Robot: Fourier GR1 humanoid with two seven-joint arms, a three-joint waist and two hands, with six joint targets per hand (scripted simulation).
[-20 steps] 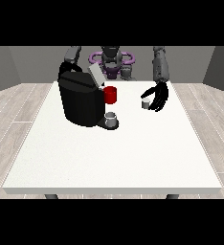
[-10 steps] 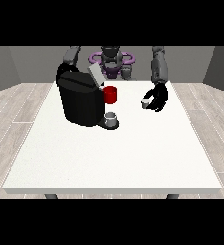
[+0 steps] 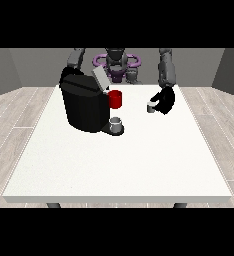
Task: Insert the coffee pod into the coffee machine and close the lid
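A black coffee machine [image 3: 84, 106] stands on the white table [image 3: 119, 160] at the back left, its grey lid [image 3: 99, 78] tilted open. A red part [image 3: 116, 99] sticks out of its front, and a small grey cup [image 3: 116, 123] sits on its base below. The small grey coffee pod [image 3: 151, 107] is at the back right, just above the table. The hand at the view's right [image 3: 165, 101] is right beside the pod with its fingers curled round it. The hand at the view's left is partly hidden behind the machine; part of it [image 3: 77, 58] shows above.
The robot's torso [image 3: 117, 65] with a purple ring stands behind the table's far edge. The table's near half is bare white surface, with wooden floor around it.
The hand at the view's right has closed in on the pod and curled round it. The machine and lid have not moved.
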